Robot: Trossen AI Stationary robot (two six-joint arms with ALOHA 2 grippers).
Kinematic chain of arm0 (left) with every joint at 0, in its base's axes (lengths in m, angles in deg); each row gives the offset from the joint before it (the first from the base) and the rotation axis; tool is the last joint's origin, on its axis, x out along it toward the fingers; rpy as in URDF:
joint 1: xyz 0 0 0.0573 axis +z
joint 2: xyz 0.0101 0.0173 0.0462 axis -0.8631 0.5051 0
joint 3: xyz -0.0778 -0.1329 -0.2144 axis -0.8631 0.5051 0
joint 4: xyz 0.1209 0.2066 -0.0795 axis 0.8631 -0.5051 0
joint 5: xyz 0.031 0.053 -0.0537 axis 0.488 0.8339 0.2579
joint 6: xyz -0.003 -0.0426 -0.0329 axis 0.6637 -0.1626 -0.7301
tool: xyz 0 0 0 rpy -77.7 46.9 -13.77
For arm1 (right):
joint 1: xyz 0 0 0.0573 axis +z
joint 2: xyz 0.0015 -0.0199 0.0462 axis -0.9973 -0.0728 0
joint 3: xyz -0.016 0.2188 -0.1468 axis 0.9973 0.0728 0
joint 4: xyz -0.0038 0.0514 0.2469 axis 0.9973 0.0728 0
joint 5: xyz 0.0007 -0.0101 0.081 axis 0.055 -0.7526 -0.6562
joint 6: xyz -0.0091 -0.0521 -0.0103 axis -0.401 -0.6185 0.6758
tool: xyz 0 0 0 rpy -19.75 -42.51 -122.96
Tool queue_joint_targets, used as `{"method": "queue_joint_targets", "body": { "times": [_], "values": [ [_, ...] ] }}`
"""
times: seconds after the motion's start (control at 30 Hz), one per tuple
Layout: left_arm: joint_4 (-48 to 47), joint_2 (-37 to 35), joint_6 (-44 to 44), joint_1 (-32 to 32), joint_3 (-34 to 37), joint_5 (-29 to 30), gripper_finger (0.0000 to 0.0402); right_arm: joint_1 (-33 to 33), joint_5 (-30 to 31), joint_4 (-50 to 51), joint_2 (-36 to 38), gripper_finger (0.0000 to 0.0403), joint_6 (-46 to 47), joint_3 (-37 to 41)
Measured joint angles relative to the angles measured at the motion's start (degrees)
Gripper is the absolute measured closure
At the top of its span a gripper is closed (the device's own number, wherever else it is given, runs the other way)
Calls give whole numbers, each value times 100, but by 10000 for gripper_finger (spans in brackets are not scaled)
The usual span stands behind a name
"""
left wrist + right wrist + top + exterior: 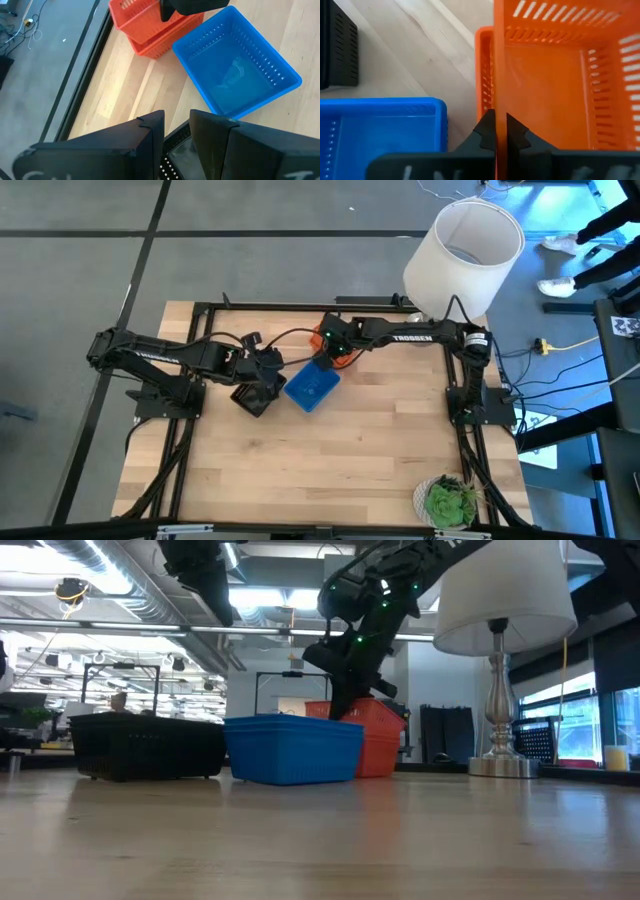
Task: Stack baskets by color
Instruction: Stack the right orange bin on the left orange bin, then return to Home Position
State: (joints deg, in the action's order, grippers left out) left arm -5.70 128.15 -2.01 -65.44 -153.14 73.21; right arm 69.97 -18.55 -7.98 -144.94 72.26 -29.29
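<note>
Two orange baskets (150, 25) stand near the table's far edge, the upper one set askew in the lower one (482, 75). My right gripper (500, 120) is shut on the upper orange basket (560, 75). A blue basket (312, 388) rests on its bottom at mid-table, right beside them. To its left a black basket (150, 745) rests on the table. My left gripper (176, 135) hangs well above the black basket, open, with nothing between its fingers. My right gripper pinches the upper orange basket's side wall at its rim (499, 95), one finger inside the basket and one outside. The fingers slant down from above, from the table's right. The basket is tilted, its lower part inside the lower orange basket.
A lamp with a large white lampshade (465, 255) stands at the far right corner, close to my right arm. A green plant (450, 500) stands at the near right corner. The near half of the wooden table (330, 470) is bare.
</note>
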Motion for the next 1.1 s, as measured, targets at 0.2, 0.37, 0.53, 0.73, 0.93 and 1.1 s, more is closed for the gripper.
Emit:
{"method": "queue_joint_targets", "body": {
  "times": [0.2,0.37,0.53,0.73,0.93,1.1],
  "values": [
    [0,0,0,0,0,0,317,4,0,27,0,395,43,1],
    [0,0,0,0,0,0,317,-11,2,35,0,364,95,4],
    [0,0,0,0,0,0,317,-12,7,23,2,351,-177,6],
    [-50,0,0,0,0,0,317,-11,-10,7,24,352,-173,4],
    [-76,0,-2,2,0,0,317,2,-167,-40,101,352,-451,4],
    [-133,0,-4,0,0,0,317,134,-118,-29,458,352,-535,4]
  ]
}}
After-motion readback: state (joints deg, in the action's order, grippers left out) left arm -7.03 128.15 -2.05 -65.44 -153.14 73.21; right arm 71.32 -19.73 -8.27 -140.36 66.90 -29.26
